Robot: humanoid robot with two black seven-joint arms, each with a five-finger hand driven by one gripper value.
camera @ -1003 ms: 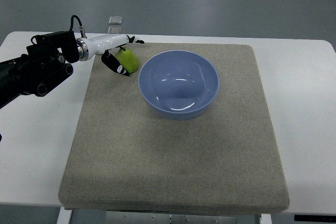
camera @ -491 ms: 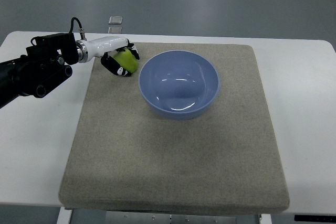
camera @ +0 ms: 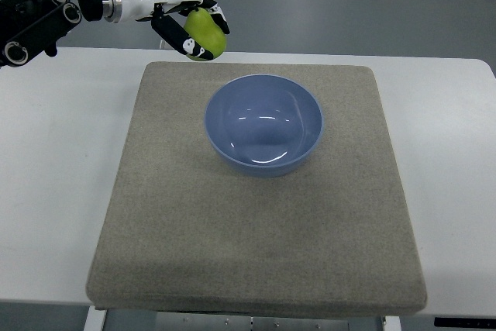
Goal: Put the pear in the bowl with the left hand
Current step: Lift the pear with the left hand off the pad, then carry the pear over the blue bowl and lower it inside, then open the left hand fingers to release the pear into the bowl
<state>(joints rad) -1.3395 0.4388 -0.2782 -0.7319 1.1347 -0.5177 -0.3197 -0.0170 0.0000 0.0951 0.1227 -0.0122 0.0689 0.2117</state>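
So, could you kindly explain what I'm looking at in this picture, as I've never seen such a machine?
It is one camera looking steeply down from a humanoid robot's own side. The dark arm entering from the left ends in the left hand, white with black fingers, which grips a green pear held up in the air. Below, a white table carries a grey mat, and on it stands an empty blue bowl. The right arm is out of view.
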